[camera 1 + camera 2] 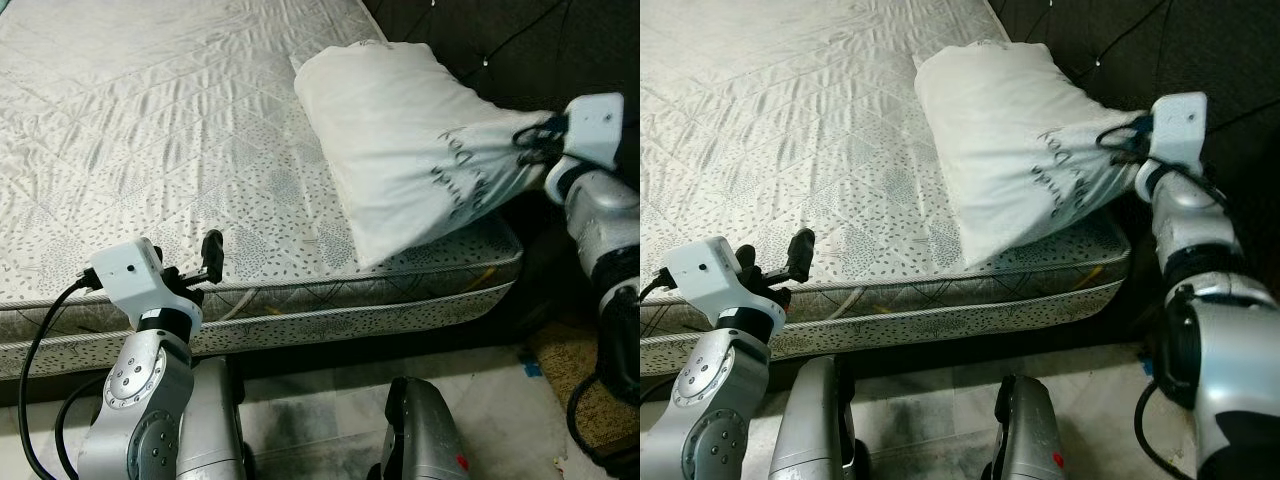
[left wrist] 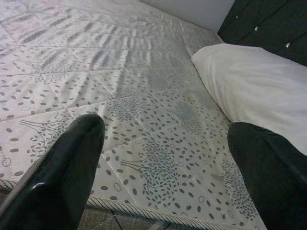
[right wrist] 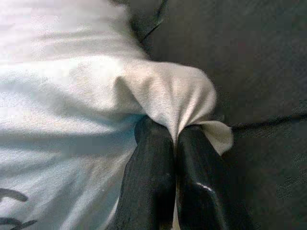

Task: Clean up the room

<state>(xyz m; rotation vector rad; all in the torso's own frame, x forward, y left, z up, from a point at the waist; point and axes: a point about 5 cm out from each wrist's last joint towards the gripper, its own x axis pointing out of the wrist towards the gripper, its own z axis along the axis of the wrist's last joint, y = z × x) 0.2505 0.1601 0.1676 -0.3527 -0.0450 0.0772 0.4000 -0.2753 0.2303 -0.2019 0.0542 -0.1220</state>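
Pillow (image 1: 400,140) lying on the mattress (image 1: 150,130) at its head-end corner, against the dark headboard (image 1: 500,40). Right gripper (image 3: 175,139) pinches a fold of the pillow's corner, jaws closed tight on the fabric. Left gripper (image 2: 163,158) hovers at the mattress's near edge, jaws spread wide, holding nothing.
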